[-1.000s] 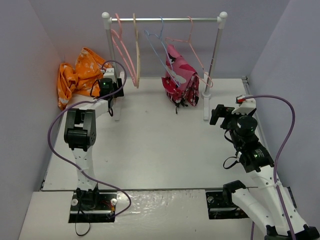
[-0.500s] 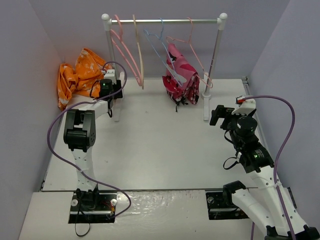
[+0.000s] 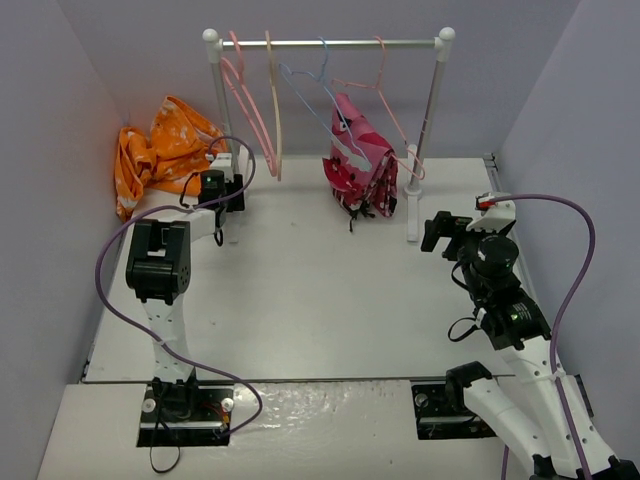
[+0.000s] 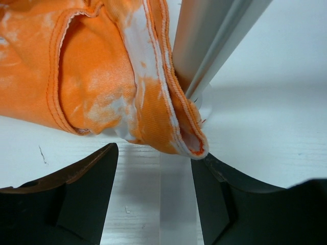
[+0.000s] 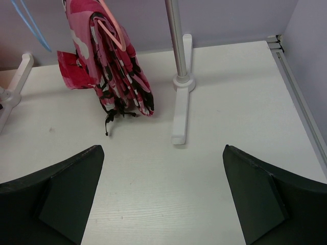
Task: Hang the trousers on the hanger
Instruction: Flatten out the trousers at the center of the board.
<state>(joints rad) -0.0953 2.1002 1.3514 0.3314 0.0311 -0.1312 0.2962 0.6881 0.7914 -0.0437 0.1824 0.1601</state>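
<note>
The orange trousers (image 3: 160, 150) lie bunched at the back left of the table, against the wall. In the left wrist view their hem (image 4: 127, 97) hangs just ahead of my fingers, beside the rack's left post (image 4: 214, 41). My left gripper (image 3: 215, 188) is open and empty at that post's foot (image 4: 156, 173); the hem's tip sits by the right finger. The bright pink hanger (image 3: 243, 95) hangs at the left end of the rail. My right gripper (image 3: 440, 230) is open and empty (image 5: 163, 194), near the rack's right post (image 5: 176, 46).
A beige hanger (image 3: 273, 100) and a thin light-blue hanger (image 3: 318, 100) hang on the rail (image 3: 330, 41). A pink-red camouflage garment (image 3: 360, 160) hangs from a thin pink hanger and also shows in the right wrist view (image 5: 115, 66). The rack's right foot (image 5: 179, 117) lies on the table.
My left gripper has drawn back a little toward the near side, along the rack's left foot. The hangers on the rail have swung slightly. The right arm has barely moved.
</note>
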